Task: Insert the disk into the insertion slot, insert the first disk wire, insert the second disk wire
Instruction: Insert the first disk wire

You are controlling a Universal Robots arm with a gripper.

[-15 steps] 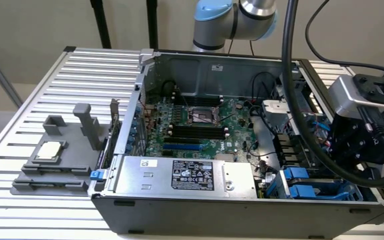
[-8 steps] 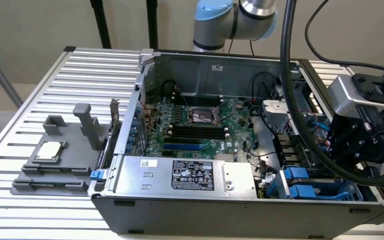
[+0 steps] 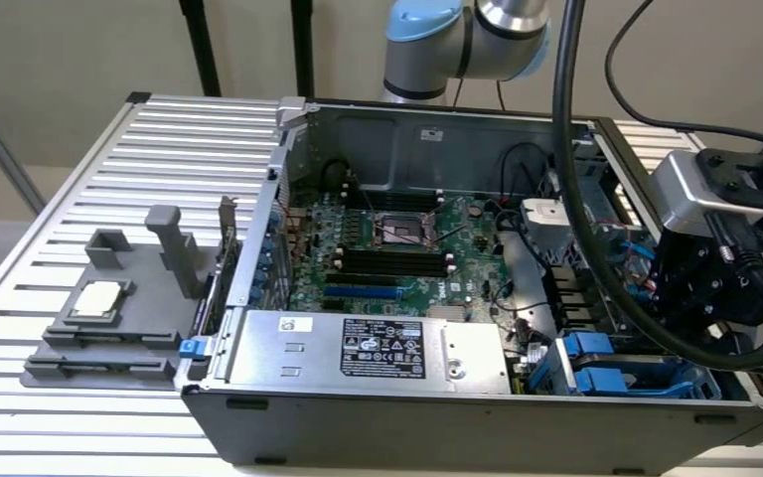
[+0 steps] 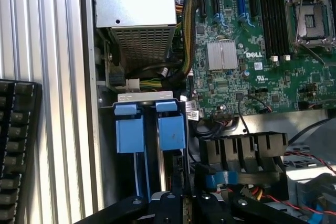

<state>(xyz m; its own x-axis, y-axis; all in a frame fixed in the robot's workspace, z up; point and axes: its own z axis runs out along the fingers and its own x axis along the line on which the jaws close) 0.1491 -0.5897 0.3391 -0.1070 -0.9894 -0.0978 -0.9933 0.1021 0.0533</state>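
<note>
The insertion slot (image 3: 607, 370) is the grey drive cage at the front corner of the open computer case, on the exterior view's right. Two blue plastic carrier ends (image 4: 129, 128) (image 4: 171, 127) stand side by side in the cage (image 4: 144, 98). The disk's silver body and label are hidden. My black gripper (image 3: 702, 316) hangs just above and beside the cage, under the silver wrist camera. In the wrist view the gripper (image 4: 184, 205) sits right next to the blue ends. A small blue cable plug (image 4: 216, 179) lies close by, among black, red and yellow wires.
The silver power-supply box (image 3: 369, 348) with a black label fills the case's front. The green motherboard (image 3: 395, 248) lies behind it. A black ribbed shroud (image 4: 244, 150) sits beside the cage. A grey fixture (image 3: 110, 318) stands on the slatted table, and a keyboard (image 4: 16, 150) lies outside the case.
</note>
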